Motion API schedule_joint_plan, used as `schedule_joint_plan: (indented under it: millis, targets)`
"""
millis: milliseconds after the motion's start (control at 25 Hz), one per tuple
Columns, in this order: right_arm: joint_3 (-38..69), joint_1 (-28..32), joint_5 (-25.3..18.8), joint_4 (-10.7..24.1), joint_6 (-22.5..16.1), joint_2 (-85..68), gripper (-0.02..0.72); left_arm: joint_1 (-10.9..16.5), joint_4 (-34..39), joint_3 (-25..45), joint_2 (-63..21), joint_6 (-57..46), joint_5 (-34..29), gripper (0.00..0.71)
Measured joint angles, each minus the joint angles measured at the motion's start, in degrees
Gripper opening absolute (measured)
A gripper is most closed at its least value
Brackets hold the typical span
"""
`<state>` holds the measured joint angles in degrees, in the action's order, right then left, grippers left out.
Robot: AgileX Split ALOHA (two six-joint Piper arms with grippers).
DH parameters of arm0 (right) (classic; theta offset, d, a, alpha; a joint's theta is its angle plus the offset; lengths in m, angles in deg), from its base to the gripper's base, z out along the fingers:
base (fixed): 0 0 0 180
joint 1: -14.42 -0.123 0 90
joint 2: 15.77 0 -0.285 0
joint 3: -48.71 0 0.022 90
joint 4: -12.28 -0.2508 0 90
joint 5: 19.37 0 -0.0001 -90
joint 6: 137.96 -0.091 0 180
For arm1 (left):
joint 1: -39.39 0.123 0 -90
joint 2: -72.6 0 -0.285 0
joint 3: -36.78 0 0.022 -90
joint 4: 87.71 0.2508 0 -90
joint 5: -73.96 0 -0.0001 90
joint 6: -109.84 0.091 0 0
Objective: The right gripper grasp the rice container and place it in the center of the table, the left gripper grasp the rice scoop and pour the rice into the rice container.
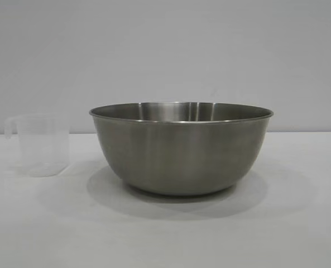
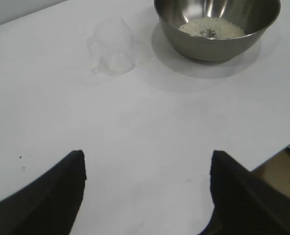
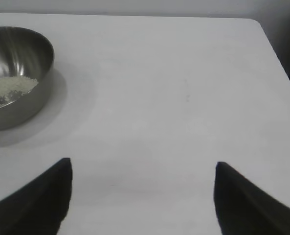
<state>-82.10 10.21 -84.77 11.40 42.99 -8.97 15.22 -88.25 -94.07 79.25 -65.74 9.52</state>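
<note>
**Rice already in bowl; both claws empty and well back**

Risk is slight: a careless return could topple the light rice scoop (image 2: pixel 111 51). Rice (image 2: pixel 211 28) lies in the rice container (image 2: pixel 218 29), beyond the left gripper (image 2: pixel 147 183) fingers, spread wide. Right gripper (image 3: pixel 142 191) likewise gapes, container off to one side.

The rice (image 2: pixel 211 28) lies in the rice container (image 2: pixel 218 46), the rice scoop (image 2: pixel 113 51) standing just beside it.
</note>
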Motion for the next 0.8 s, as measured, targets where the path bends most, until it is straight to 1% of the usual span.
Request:
schedule_joint_plan:
  millis: [280,360,440,560,680,800]
  targets:
    - [0.00,0.00,0.00,0.00,0.00,0.00,0.537,0.00,0.00,0.00,0.00,0.00,0.07,0.456]
    - [0.00,0.00,0.00,0.00,0.00,0.00,0.537,1.00,0.04,0.00,0.00,0.00,0.07,0.456]
    - [0.00,0.00,0.00,0.00,0.00,0.00,0.537,3.85,0.04,0.00,0.00,0.00,0.12,0.456]
    - [0.00,0.00,0.00,0.00,0.00,0.00,0.537,10.31,0.04,0.00,0.00,0.00,0.12,0.456]
    - [0.00,0.00,0.00,0.00,0.00,0.00,0.537,17.70,0.04,0.00,0.00,0.00,0.12,0.456]
    - [0.00,0.00,0.00,0.00,0.00,0.00,0.537,23.47,0.04,0.00,0.00,0.00,0.12,0.456]
